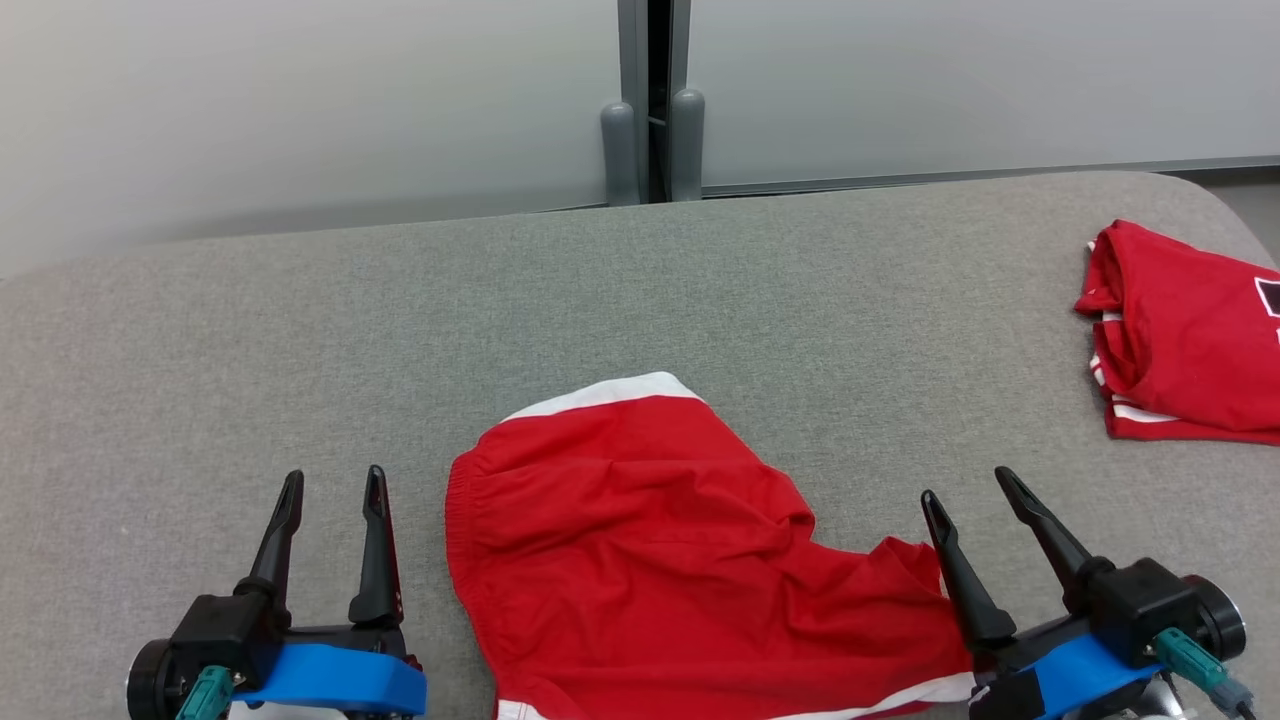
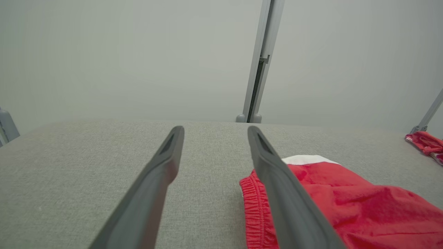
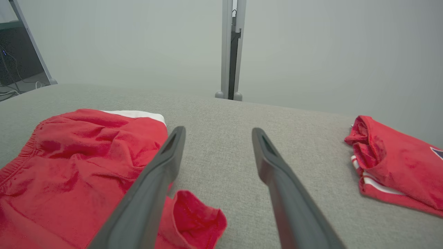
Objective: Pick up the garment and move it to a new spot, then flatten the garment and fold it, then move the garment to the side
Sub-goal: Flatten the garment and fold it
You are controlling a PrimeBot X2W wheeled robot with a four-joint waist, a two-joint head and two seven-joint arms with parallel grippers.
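1. Left gripper (image 1: 334, 473): fingers spread, empty, just left of the waistband.
2. Red shorts (image 1: 640, 560): rumpled, at the centre of the grey table (image 1: 300, 330), near its front edge.
3. Right gripper (image 1: 966, 484): fingers spread at the shorts' right end; contact unclear.
4. Folded red shirt (image 1: 1190, 340): far right, well apart.

Red, white-trimmed garment (image 1: 640, 540); grey table (image 1: 300, 330); red folded shirt (image 1: 1190, 340)

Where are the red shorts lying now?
In the head view the red shorts lie crumpled at bottom centre on the grey table, between the left gripper and the right gripper; a folded red shirt sits far right.
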